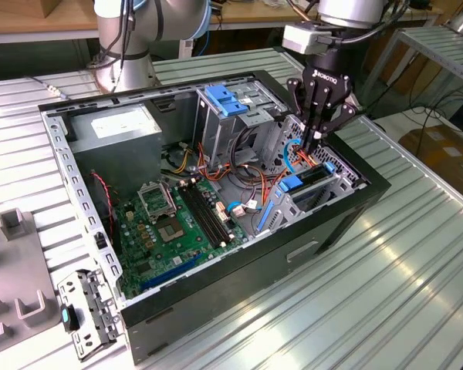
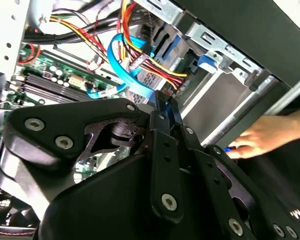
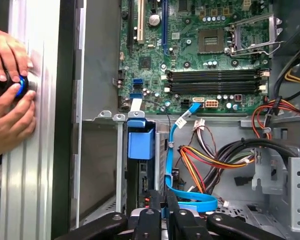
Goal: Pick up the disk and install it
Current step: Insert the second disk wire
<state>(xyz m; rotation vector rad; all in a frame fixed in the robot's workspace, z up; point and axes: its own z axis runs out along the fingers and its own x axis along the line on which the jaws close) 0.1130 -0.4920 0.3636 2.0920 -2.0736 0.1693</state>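
**Gripper down at the drive cage, disk seated in its slot**

The black multi-link gripper (image 1: 315, 145) hangs inside the open black tower case (image 1: 324, 223), at the corner on the exterior view's right. Its fingers are drawn together to a narrow tip, and a light-blue flat cable runs in between them in both wrist views (image 2: 162, 102) (image 3: 162, 205).

The flat silver disk with blue side rails (image 1: 305, 182) stands on edge inside the grey metal drive cage (image 1: 336, 171), just below the fingertips. In the first wrist view its blue plastic end (image 3: 140, 142) sits flush at the cage's mouth.

Room is tight here. The light-blue flat cable (image 3: 177, 165) loops just beside the fingers, and a bundle of red, yellow and orange wires (image 3: 210, 155) lies close on the same side. The cage's sheet-metal edges flank the disk closely. The green motherboard (image 1: 170, 223) lies further in, with more open room above it.

Outside the case wall, a person's hands (image 3: 10, 100) rest on the ribbed metal table (image 1: 417, 254), holding a small blue-and-black object (image 3: 21, 85).
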